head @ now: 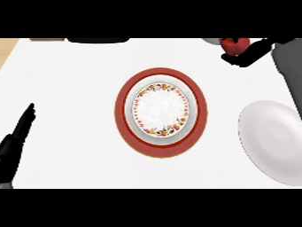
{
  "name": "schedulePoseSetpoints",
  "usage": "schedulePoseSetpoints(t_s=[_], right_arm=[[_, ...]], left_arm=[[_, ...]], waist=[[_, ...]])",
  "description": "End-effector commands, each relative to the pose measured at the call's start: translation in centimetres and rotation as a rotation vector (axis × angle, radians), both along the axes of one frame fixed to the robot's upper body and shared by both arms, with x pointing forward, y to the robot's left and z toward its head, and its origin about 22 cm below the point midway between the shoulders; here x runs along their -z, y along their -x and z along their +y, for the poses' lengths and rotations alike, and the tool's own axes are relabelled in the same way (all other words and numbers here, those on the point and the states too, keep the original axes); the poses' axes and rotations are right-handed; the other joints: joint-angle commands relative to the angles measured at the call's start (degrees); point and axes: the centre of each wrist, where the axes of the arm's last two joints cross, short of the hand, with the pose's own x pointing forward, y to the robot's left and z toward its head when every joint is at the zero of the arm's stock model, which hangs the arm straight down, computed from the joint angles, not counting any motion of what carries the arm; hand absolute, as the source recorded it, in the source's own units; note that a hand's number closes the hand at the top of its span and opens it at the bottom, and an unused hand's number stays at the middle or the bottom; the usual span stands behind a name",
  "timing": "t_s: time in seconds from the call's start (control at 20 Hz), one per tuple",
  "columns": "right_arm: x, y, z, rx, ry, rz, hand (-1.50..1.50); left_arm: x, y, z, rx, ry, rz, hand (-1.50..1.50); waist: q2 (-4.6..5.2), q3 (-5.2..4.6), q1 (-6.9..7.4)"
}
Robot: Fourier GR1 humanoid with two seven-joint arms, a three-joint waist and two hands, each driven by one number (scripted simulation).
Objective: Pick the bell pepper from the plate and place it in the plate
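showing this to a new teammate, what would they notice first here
The eye goes first to the flower-rimmed plate on its red mat in the counter's middle. Next comes the red bell pepper at the upper right, held in the curled right hand, with a plain white plate at the right edge. The left hand rests open at the lower left.

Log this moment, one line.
right robot hand: shut on bell pepper, top right | left robot hand: open, resting lower left | patterned plate, white plate: no pepper
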Motion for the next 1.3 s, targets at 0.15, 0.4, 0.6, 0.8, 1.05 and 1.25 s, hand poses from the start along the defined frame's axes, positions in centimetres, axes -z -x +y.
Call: schedulePoseSetpoints(t_s=[0.15, 0.4, 0.6, 0.8, 1.05, 1.25], right_arm=[[0.4, 2.2, 9.4, -0.084, 0.03, 0.107, 1.5], [3.2, 3.4, 11.9, -0.092, 0.139, 0.16, 1.5], [5.5, 3.8, 14.7, -0.085, 0.206, 0.173, 1.5], [8.7, 5.3, 17.7, -0.122, 0.224, 0.244, 1.5], [11.5, 6.1, 18.0, 0.02, 0.154, 0.43, -1.5], [11.5, 4.8, 18.9, 0.02, 0.193, 0.428, -1.5]], left_arm=[[-0.5, 1.0, 0.3, -0.021, -0.005, -0.001, 0.0], [0.1, -0.1, 0.5, -0.011, -0.012, 0.001, 0.0], [-0.8, 0.1, -2.9, 0.015, 0.011, -0.01, 0.0], [-1.1, -0.8, -1.7, 0.015, 0.014, -0.004, 0.0], [-1.2, 0.1, -0.3, 0.033, -0.005, -0.004, 0.0], [-1.0, -0.9, 0.0, 0.022, -0.002, -0.017, 0.0]], waist=[[-0.44, -0.01, -1.02], [0.12, 0.0, -0.4], [0.35, 0.05, 0.47], [0.37, 0.05, 0.37], [0.32, 0.04, 0.81], [0.5, 0.04, 1.0]])
